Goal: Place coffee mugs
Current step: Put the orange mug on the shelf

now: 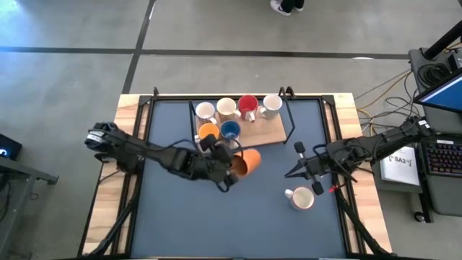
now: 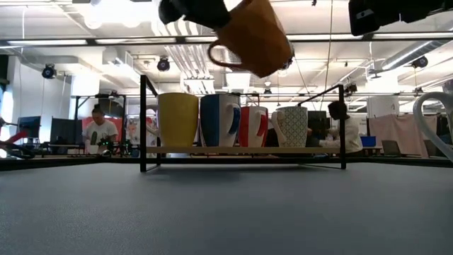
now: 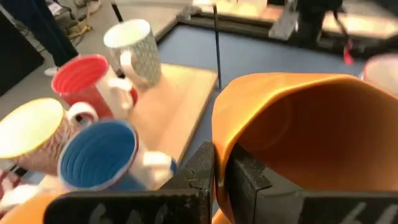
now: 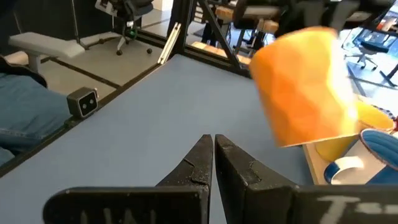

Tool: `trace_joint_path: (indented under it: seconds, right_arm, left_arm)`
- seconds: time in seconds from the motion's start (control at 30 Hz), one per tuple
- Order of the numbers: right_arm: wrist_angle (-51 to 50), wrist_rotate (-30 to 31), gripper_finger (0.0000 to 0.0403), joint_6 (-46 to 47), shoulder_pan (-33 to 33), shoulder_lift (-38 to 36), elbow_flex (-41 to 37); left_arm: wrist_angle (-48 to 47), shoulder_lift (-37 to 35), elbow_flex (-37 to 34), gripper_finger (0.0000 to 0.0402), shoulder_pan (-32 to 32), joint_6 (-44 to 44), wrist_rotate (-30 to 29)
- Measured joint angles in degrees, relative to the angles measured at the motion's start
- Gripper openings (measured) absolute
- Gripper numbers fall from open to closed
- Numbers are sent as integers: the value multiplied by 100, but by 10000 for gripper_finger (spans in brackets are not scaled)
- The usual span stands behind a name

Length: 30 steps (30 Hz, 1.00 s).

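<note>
My left gripper (image 1: pixel 232 165) is shut on an orange coffee mug (image 1: pixel 248 162), which hangs high above the table's middle (image 2: pixel 251 35), just near of the wooden board (image 1: pixel 271 131). Upright on that board stand several mugs: two white ones (image 1: pixel 205 110), a red one (image 1: pixel 247 105), a patterned white one (image 1: pixel 271 105), a yellow one (image 1: pixel 208 131) and a blue one (image 1: pixel 229 130). Another white mug (image 1: pixel 301 197) stands on the mat at the near right. My right gripper (image 1: pixel 299 162) hovers shut above the mat to the right, holding nothing (image 4: pixel 213 149). My left gripper pinches the orange mug's wall at the rim (image 3: pixel 219 146), one finger (image 3: pixel 249 180) inside the mug and the other finger (image 3: pixel 202 171) outside. The fingers come from the table's left, slanting down. The mug is lifted clear and tilted, its handle (image 2: pixel 221 55) on the lower side.
A black wire frame (image 1: pixel 290 119) rises around the board, and its posts (image 2: pixel 144 124) stand at the board's corners. The dark mat (image 1: pixel 180 217) lies bare at the near left and centre. Wooden table edges (image 1: pixel 346 108) flank it. People sit at desks in the room beyond.
</note>
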Motion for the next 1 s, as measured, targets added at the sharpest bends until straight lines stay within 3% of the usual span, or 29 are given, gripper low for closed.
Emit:
trace_joint_path:
  seconds: [0.5,0.67,1.0]
  right_arm:
    - [-9,48,9,0,-2,212,-9]
    - [-12,48,9,15,-2,219,-9]
    - [-16,305,9,42,-4,212,-9]
  left_arm:
    - [1025,9,0,8,791,391,61]
    - [1381,9,2,8,1217,677,595]
    - [1605,9,2,7,1750,668,982]
